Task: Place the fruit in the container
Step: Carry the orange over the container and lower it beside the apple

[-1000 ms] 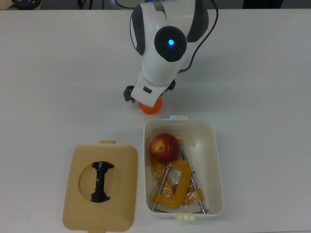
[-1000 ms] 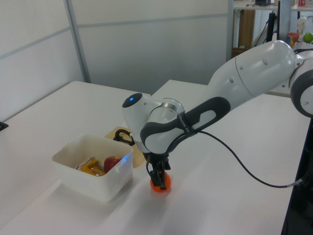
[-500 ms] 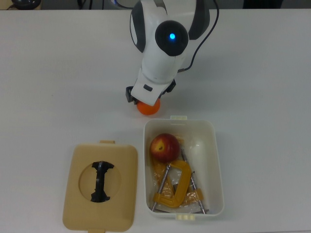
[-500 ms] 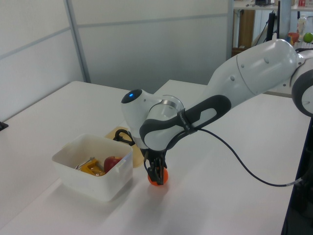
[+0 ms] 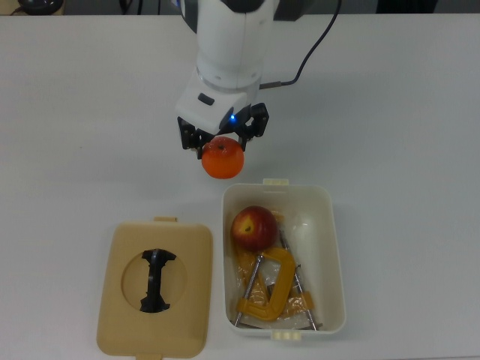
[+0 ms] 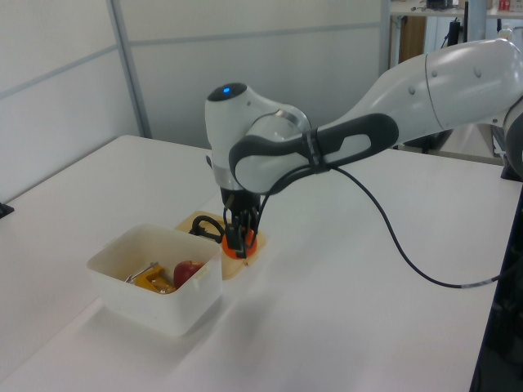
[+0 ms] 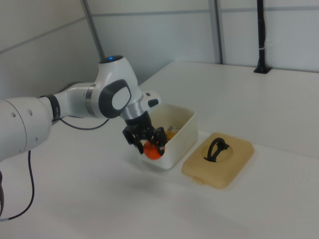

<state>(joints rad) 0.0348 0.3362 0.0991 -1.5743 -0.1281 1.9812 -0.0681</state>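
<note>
The pincer [image 5: 223,142] was clamped on the orange [image 5: 223,158], fingers on either side of it, w/ the fruit lifted clear of the white bench [image 5: 90,112]; in the right view its shadow lay on the bench below it, well apart from it. In the top view the orange hung just off the tub [image 5: 335,247], at approx. 12 o'clock from the tub's near short wall and a bit toward 11, not over the opening. In the left view the orange [image 6: 243,242] showed past the tub's far corner, in front of the lid; in the right view the orange [image 7: 152,150] hung against the tub's [image 7: 183,130] outer wall. The apple [image 5: 253,228] sat inside the tub at its 12 o'clock end, stem dimple up, touching the yellow clamps [image 5: 268,289] that filled the 6 o'clock half. Some clear wrap or bag lay by the apple at approx. 6 o'clock, can't tell what exactly. The tan lid [image 5: 154,289] w/ its black handle [image 5: 156,279] lay flat on the bench at 9 o'clock from the tub, just beside it, not touching. The arm [image 5: 229,45] reached in from 12 o'clock in the top view, a black cable [image 5: 315,52] trailing off it.
</note>
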